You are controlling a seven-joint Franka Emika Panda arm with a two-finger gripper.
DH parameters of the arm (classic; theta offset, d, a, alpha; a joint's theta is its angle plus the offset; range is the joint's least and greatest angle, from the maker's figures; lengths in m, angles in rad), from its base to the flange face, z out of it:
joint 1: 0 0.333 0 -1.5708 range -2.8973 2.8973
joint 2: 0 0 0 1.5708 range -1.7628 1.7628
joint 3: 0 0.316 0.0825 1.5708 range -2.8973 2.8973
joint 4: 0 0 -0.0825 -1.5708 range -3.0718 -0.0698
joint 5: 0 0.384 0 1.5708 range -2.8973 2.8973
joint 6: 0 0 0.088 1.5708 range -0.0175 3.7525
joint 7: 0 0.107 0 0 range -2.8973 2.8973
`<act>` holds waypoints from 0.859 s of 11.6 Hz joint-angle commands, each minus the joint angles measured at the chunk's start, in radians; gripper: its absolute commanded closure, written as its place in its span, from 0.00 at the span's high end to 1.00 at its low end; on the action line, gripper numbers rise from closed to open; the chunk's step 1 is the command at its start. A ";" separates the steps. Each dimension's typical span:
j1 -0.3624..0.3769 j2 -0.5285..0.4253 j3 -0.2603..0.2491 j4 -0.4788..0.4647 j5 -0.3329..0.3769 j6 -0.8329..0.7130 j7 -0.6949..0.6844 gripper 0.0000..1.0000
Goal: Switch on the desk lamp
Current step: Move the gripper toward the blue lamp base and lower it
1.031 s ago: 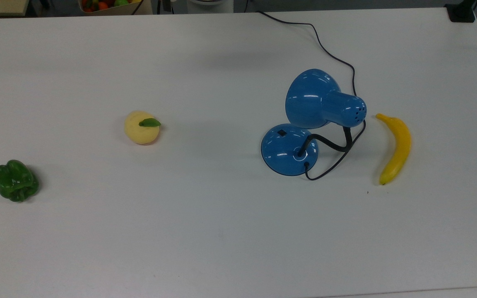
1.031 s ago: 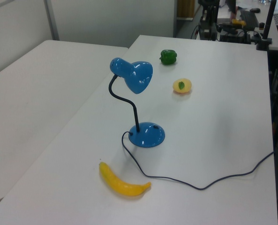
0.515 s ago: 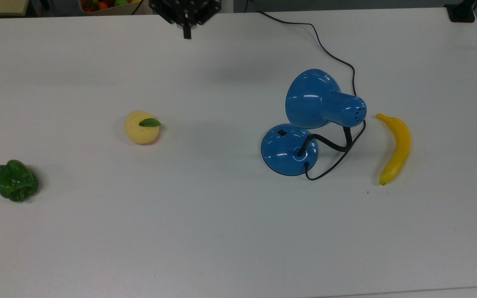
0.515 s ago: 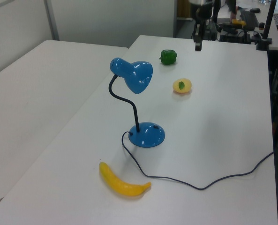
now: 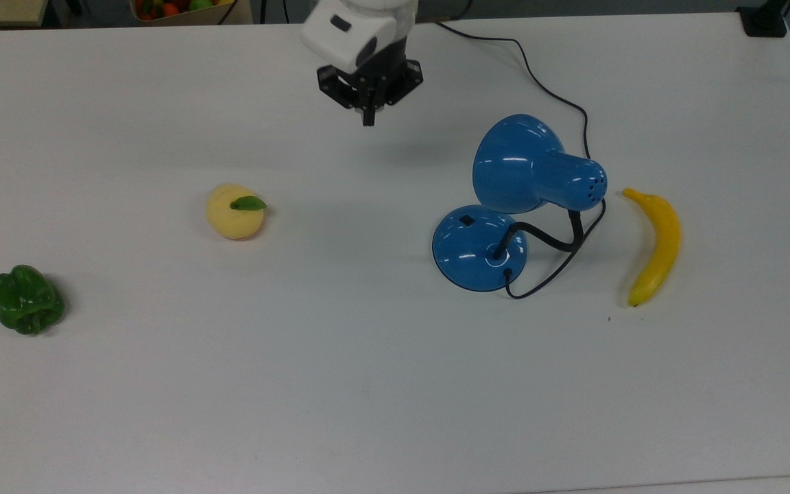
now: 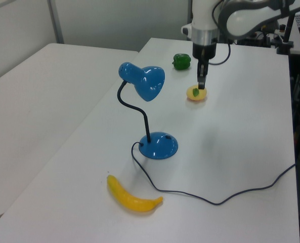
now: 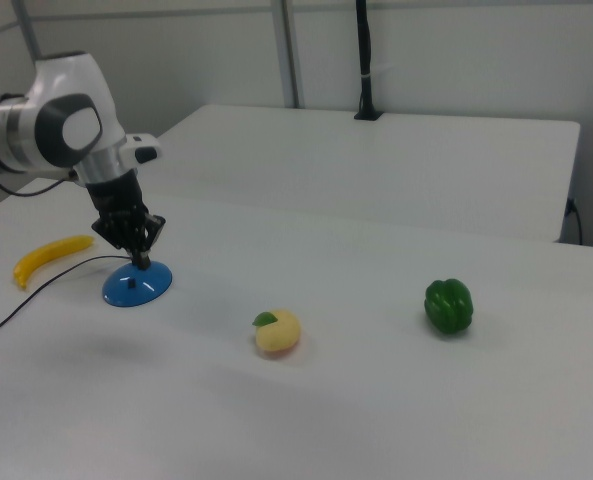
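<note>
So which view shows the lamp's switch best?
The top view: the small black switch sits unobstructed on the desk lamp base. The left view shows the base with the switch as a faint dark mark. In the right view the gripper overlaps the base.

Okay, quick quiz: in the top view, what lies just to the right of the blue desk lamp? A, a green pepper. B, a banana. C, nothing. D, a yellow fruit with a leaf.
B: the banana lies to the top view's right of the desk lamp.
</note>
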 commanded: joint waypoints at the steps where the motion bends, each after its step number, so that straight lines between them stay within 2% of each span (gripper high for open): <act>1: 0.043 0.058 -0.004 -0.048 -0.007 0.119 -0.039 0.00; 4: 0.066 0.135 -0.002 -0.046 -0.007 0.235 -0.041 0.00; 6: 0.055 0.184 0.045 -0.043 -0.008 0.306 -0.042 0.00; 10: 0.052 0.236 0.084 -0.040 -0.007 0.449 -0.044 0.00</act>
